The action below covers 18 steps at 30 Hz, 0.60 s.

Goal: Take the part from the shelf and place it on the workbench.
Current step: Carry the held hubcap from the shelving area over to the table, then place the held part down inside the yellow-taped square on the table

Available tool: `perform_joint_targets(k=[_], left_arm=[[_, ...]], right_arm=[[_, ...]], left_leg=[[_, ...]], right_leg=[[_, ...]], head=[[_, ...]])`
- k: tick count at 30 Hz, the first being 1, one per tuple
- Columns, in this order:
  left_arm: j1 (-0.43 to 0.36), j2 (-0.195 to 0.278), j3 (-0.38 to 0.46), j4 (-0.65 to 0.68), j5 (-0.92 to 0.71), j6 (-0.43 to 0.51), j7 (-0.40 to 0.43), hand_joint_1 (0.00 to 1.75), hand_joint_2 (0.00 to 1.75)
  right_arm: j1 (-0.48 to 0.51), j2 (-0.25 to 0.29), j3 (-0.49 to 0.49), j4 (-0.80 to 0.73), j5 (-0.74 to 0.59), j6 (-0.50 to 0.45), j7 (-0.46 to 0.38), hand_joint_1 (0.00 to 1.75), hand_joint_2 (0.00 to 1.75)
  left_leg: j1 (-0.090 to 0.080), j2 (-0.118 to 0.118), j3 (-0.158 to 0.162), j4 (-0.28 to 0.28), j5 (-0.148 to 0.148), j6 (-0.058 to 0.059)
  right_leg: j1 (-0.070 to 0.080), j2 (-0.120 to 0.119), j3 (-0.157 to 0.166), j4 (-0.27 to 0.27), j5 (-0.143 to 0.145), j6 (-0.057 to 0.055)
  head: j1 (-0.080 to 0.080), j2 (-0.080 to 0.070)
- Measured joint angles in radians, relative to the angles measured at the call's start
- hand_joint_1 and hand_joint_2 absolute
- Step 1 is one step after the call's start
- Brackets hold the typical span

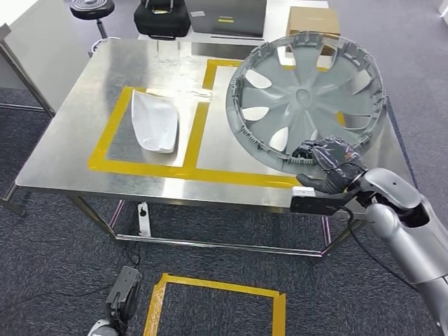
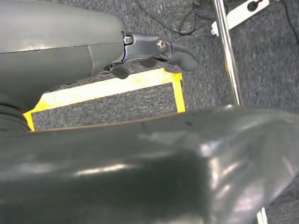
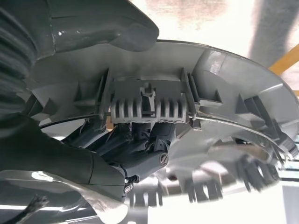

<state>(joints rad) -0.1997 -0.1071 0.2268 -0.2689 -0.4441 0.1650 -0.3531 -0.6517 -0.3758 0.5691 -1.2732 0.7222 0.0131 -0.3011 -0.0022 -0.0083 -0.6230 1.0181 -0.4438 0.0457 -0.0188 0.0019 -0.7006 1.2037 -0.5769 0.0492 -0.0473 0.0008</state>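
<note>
The right hand [image 1: 328,165] is clamped on just the near rim of the big grey wheel cover [image 1: 306,98], held tilted over the steel workbench [image 1: 74,140], so it could twist loose and clatter down.

Even overhead light falling on scene in head view; steel table [image 1: 68,150] throwing soft white glare near far edge, faint shadow lying under wheel cover [image 1: 306,98]. Left wrist view sitting dim, near surfaces blurring out of focus. Right wrist view blowing out white behind cover, rim clips smearing with motion blur.
</note>
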Motion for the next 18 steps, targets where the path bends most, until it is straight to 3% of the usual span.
perform_joint_targets(k=[2, 3, 5, 7, 8, 12, 14, 16, 17, 18], left_arm=[[-0.001, -0.003, -0.006, 0.0, -0.009, -0.006, 0.006, 0.0, 0.0], [-0.002, -0.004, -0.01, 0.0, -0.015, -0.009, 0.008, 0.0, 0.0], [-0.007, -0.01, -0.02, 0.0, -0.024, -0.013, 0.01, 0.0, 0.0], [-0.014, -0.014, -0.027, 0.0, -0.027, -0.014, 0.015, 0.0, 0.0], [-0.015, -0.016, -0.029, 0.0, -0.027, -0.014, 0.018, 0.0, 0.0], [-0.015, -0.019, -0.033, 0.0, -0.026, -0.012, 0.024, 0.0, 0.0], [-0.014, -0.019, -0.033, 0.0, -0.024, -0.011, 0.024, 0.0, 0.0], [-0.011, -0.019, -0.033, 0.0, -0.023, -0.011, 0.025, 0.0, 0.0], [-0.008, -0.019, -0.034, 0.0, -0.023, -0.011, 0.025, 0.0, 0.0], [-0.007, -0.019, -0.034, 0.0, -0.023, -0.011, 0.025, 0.0, 0.0]], right_arm=[[-0.045, 0.026, 0.019, 0.062, -0.014, 0.014, 0.004, 1.75, 1.75], [-0.068, 0.042, 0.028, 0.096, -0.021, 0.021, 0.006, 1.75, 1.75], [-0.115, 0.076, 0.044, 0.168, -0.033, 0.029, 0.016, 1.75, 1.75], [-0.162, 0.111, 0.058, 0.246, -0.038, 0.029, 0.029, 1.75, 1.75], [-0.183, 0.129, 0.064, 0.285, -0.039, 0.028, 0.035, 1.75, 1.75], [-0.24, 0.191, 0.076, 0.419, -0.056, 0.023, 0.058, 1.75, 1.75], [-0.256, 0.215, 0.076, 0.469, -0.065, 0.023, 0.064, 1.75, 1.75], [-0.262, 0.235, 0.077, 0.509, -0.071, 0.021, 0.067, 1.75, 1.75], [-0.262, 0.243, 0.077, 0.524, -0.074, 0.019, 0.067, 1.75, 1.75], [-0.262, 0.25, 0.077, 0.535, -0.078, 0.017, 0.065, 1.75, 1.75]], left_leg=[[0.0, 0.0, 0.001, 0.001, -0.001, 0.0], [0.001, 0.0, 0.002, 0.002, -0.002, 0.0], [0.004, 0.0, 0.003, 0.007, -0.007, -0.006], [0.002, -0.003, -0.003, 0.017, -0.013, -0.016], [0.001, -0.004, -0.007, 0.021, -0.013, -0.021], [0.001, -0.004, -0.017, 0.036, -0.023, -0.039], [0.003, -0.002, -0.054, 0.119, -0.067, -0.05], [0.007, 0.0, -0.116, 0.248, -0.116, -0.056], [0.007, 0.0, -0.139, 0.289, -0.122, -0.057], [0.008, 0.0, -0.146, 0.294, -0.109, -0.055]], right_leg=[[-0.001, 0.0, -0.05, 0.09, -0.017, 0.006], [-0.002, -0.001, -0.053, 0.084, 0.001, 0.008], [-0.006, -0.002, -0.009, -0.026, 0.075, 0.012], [-0.005, -0.002, 0.046, -0.136, 0.114, 0.009], [-0.004, -0.001, 0.059, -0.16, 0.115, 0.004], [-0.005, 0.001, 0.066, -0.169, 0.111, -0.023], [-0.008, -0.001, 0.071, -0.172, 0.11, -0.034], [-0.007, -0.001, 0.074, -0.172, 0.108, -0.04], [-0.006, 0.0, 0.075, -0.172, 0.107, -0.041], [-0.005, 0.002, 0.076, -0.172, 0.106, -0.042]], head=[[0.0, 0.0], [0.0, 0.0], [0.0, 0.0], [0.001, 0.0], [0.0, 0.0], [-0.002, 0.0], [-0.005, 0.0], [-0.006, 0.0], [-0.006, 0.0], [-0.006, 0.0]])
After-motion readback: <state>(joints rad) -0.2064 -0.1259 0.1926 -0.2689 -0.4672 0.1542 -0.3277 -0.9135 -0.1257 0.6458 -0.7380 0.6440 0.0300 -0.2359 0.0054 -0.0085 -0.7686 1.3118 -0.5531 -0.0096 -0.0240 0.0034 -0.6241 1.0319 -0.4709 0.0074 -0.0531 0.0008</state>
